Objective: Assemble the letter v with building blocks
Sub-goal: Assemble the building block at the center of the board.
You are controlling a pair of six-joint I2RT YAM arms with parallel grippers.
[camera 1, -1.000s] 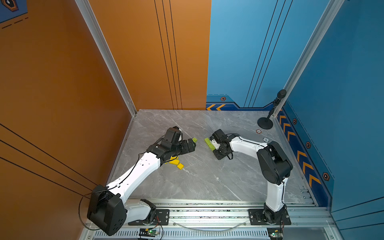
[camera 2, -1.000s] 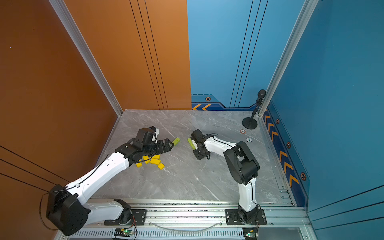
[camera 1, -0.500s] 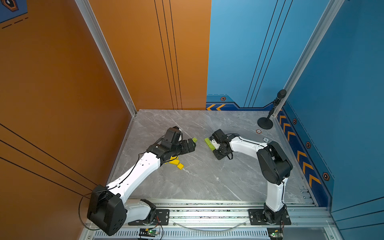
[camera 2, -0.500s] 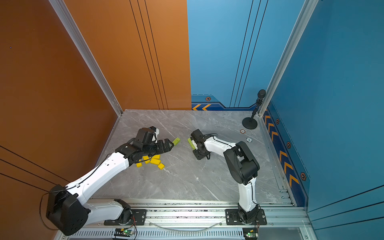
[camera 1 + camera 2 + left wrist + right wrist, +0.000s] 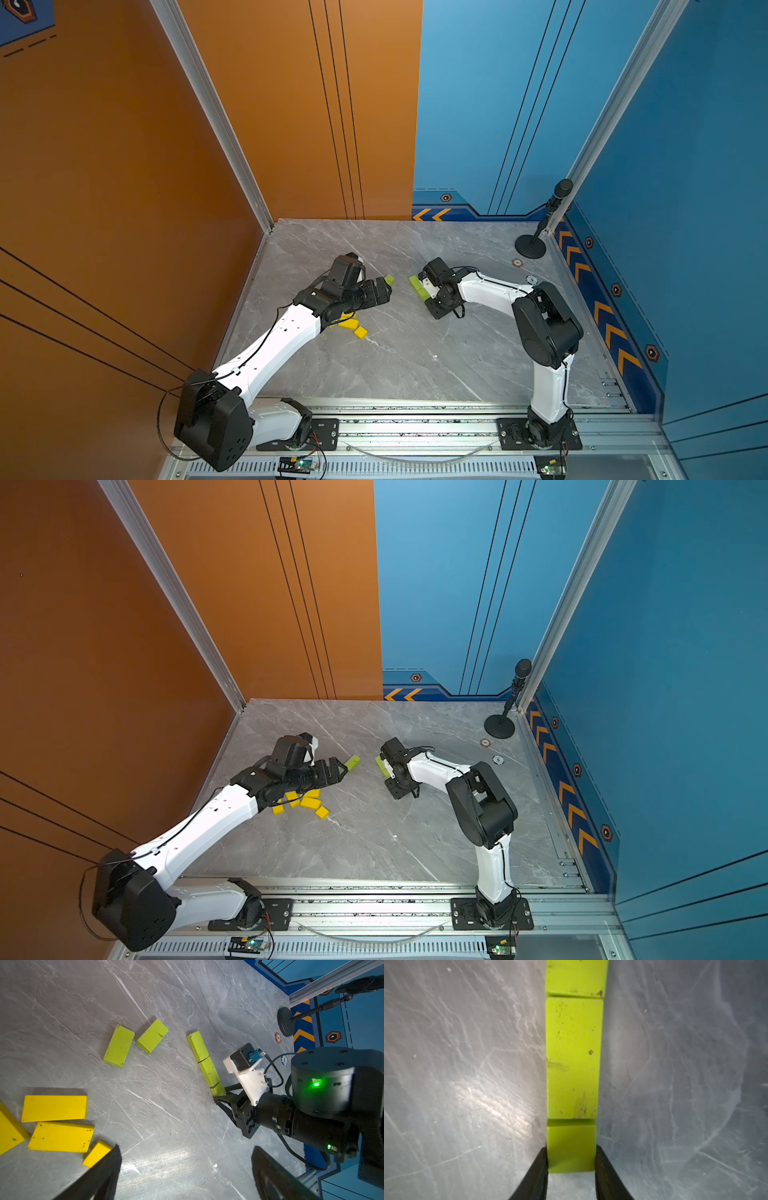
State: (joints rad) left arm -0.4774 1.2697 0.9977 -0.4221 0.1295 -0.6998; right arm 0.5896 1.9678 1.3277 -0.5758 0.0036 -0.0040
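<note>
Green cube (image 5: 571, 1138) pinched (right gripper (image 5: 571, 1154)).

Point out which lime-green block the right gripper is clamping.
The small green cube ending the three-block row, between the right gripper's fingers; the other green blocks are longer.

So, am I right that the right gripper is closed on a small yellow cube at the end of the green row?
Not quite: the cube in the right gripper is lime-green, not yellow, as the right wrist view shows. The gripper is indeed closed on it, at the end of the green row.
</note>
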